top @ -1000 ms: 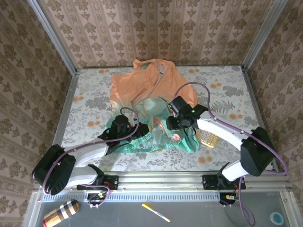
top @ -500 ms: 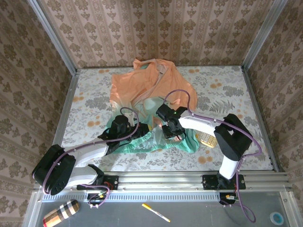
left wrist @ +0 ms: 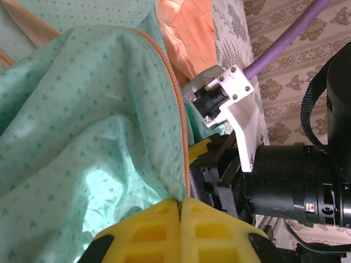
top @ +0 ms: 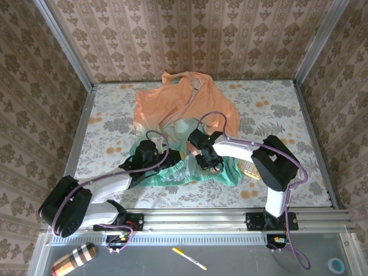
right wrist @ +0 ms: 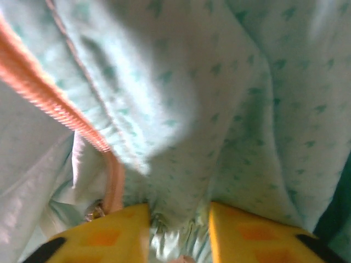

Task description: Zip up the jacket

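Note:
The jacket [top: 172, 109] lies crumpled in the middle of the table, peach at the far end and teal at the near hem. My left gripper [top: 171, 157] [left wrist: 181, 204] is shut on the teal front edge, right where the orange zipper tape [left wrist: 176, 118] runs into its yellow pads. My right gripper [top: 204, 161] [right wrist: 178, 222] points down into the hem just right of the left one. Its yellow fingers [right wrist: 112, 233] stand apart, with a bulge of teal fabric [right wrist: 181, 164] between them. The orange zipper tape [right wrist: 112, 183] and a small metal piece [right wrist: 94, 210] sit beside the left finger.
A small beige calculator [top: 253, 168] lies on the floral table cover [top: 109, 138] just right of the hem, partly under the right arm. Metal rails [top: 80, 132] and patterned walls enclose the table. A pen [top: 190, 259] and a striped cylinder [top: 72, 260] lie below the front rail.
The right gripper has come down to the hem close to the left gripper. The left arm has held still.

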Controlling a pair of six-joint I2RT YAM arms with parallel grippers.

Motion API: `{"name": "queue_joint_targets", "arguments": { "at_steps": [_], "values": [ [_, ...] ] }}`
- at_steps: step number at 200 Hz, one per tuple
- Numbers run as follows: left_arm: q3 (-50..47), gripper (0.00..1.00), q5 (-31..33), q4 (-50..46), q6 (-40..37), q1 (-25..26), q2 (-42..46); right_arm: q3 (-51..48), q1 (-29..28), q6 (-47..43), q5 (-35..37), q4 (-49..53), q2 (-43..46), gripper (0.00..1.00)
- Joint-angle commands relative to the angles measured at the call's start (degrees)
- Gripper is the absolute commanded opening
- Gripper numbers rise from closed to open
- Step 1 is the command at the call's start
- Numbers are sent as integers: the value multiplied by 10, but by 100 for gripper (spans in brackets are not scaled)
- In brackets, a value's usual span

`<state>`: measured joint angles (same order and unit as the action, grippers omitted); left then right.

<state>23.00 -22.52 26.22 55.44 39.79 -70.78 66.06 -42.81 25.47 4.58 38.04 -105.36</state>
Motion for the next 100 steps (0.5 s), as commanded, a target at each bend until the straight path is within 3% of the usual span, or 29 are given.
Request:
{"name": "queue_joint_targets", "arguments": {
  "at_steps": [1,11,53,100],
  "values": [
    [-5,0,-2,10,-14,2,8,-32,-2,0,9,-16,26,5],
    [-4,0,-2,5,-15,0,13,-42,-1,-5,12,-26,53,0],
    [11,0,-6,-18,-25,0,29,-51,-1,-28,9,-35,150,0],
    [11,0,0,0,-23,23,-1,-45,-1,-18,-70,-38,198,0]
  ]
}}
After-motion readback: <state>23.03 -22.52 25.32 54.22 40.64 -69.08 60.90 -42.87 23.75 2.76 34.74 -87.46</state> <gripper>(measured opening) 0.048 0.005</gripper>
